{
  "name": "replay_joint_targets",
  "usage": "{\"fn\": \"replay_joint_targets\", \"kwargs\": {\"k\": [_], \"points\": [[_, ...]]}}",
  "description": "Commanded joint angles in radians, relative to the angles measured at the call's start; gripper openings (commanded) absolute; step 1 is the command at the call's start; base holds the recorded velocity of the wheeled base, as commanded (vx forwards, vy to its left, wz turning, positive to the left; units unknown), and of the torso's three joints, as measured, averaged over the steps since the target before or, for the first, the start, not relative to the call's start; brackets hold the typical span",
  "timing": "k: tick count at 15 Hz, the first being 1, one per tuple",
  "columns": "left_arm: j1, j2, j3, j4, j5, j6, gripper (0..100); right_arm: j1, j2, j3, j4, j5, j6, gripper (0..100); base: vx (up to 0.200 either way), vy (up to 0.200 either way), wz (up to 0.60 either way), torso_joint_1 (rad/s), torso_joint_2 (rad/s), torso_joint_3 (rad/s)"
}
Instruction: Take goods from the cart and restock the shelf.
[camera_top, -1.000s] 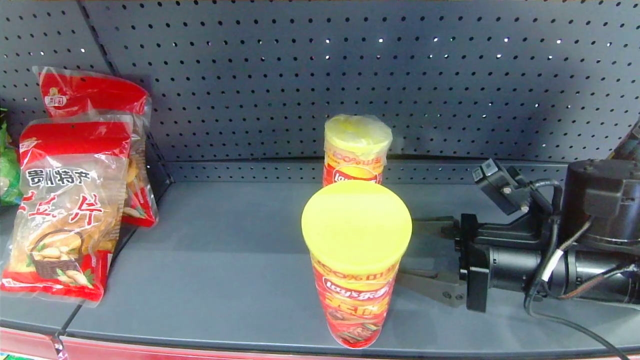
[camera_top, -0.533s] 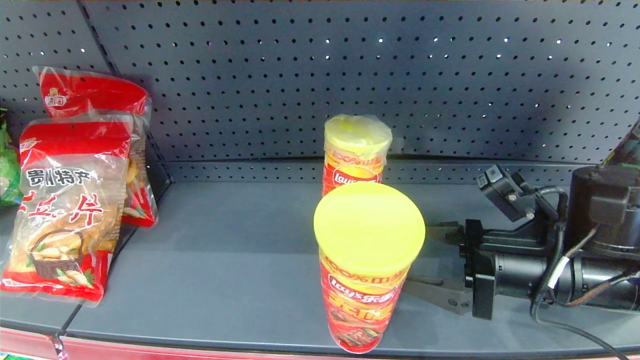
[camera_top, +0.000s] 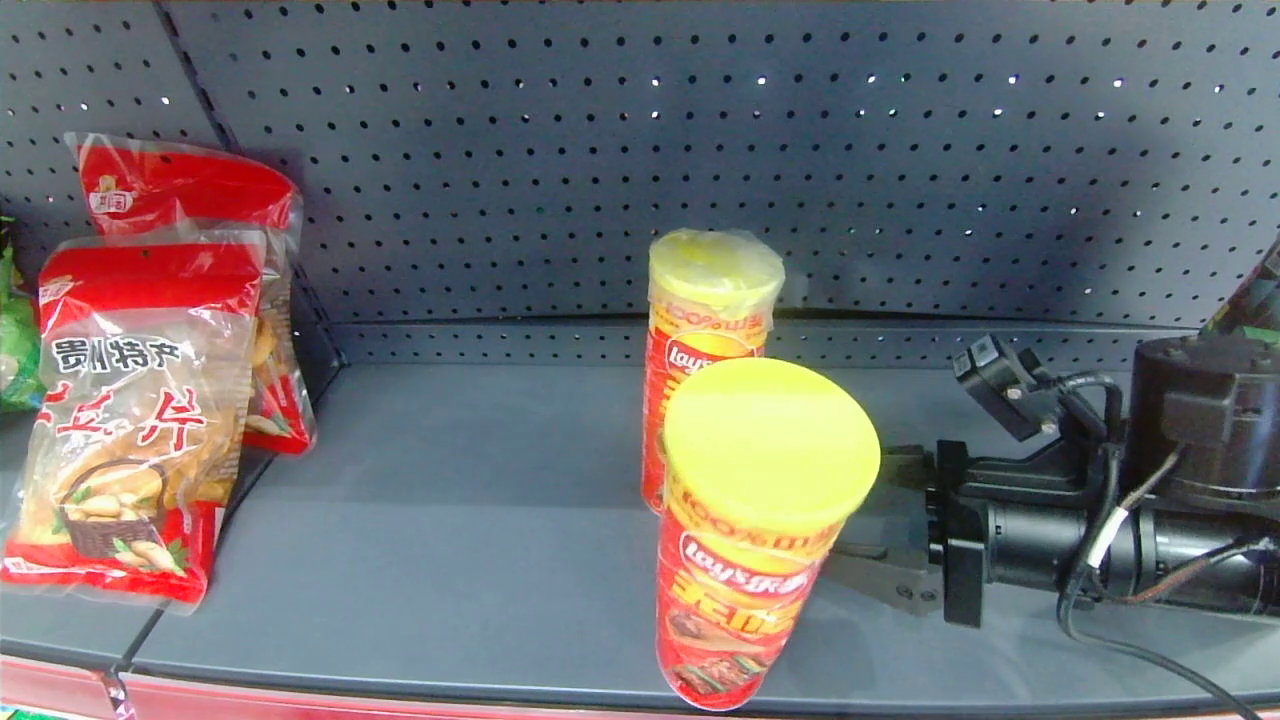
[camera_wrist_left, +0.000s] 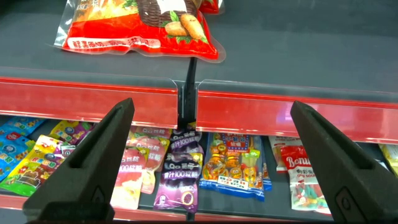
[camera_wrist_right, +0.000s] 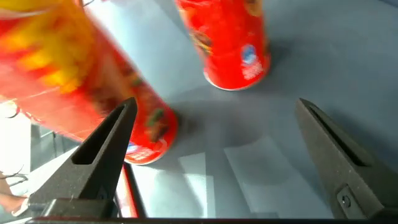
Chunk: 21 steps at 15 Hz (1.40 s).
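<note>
Right hand: fingers spread wide, holding nothing, lying low over the grey shelf. The front chip canister stands just beside one finger, near the shelf's front edge. It is tilted, its yellow lid leaning toward the hand; contact with the finger cannot be confirmed. A second chip canister stands upright ahead of the fingertips, behind the first. Left hand: fingers apart and empty, facing the red shelf-front strip, with a red snack bag on the shelf beyond it.
</note>
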Motion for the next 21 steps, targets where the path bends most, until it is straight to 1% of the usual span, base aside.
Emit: {"fn": "replay_joint_targets", "kwargs": {"k": [1,4,7,10,14,19,21], "points": [[0.0,0.002,0.0,0.001,0.001,0.0,100,-0.012,0.01,-0.001,0.0,0.001,-0.001,100,0.0,0.0,0.0,0.0,0.0,0.0],[0.0,0.002,0.0,0.001,0.001,0.0,100,-0.042,0.004,0.005,0.0,0.021,0.001,100,0.0,0.0,0.0,0.0,0.0,0.0],[0.0,0.0,0.0,0.001,0.001,0.0,100,-0.074,-0.04,0.059,0.0,0.034,-0.001,100,0.0,0.0,0.0,0.0,0.0,0.0],[0.0,0.002,0.0,0.001,0.001,0.0,100,-0.088,-0.086,0.079,-0.002,0.044,-0.001,100,0.0,0.0,0.0,0.0,0.0,0.0],[0.0,0.002,0.0,0.001,0.001,0.0,100,-0.081,-0.126,0.088,0.0,0.06,-0.001,100,0.0,0.0,0.0,0.0,0.0,0.0],[0.0,0.002,0.0,-0.001,0.001,0.0,100,-0.019,-0.12,0.079,-0.002,0.059,-0.002,100,0.0,0.0,0.0,0.0,0.0,0.0],[0.0,0.002,0.0,0.001,0.001,0.0,100,-0.012,-0.12,0.079,-0.002,0.059,-0.002,100,0.0,0.0,0.0,0.0,0.0,0.0]]}}
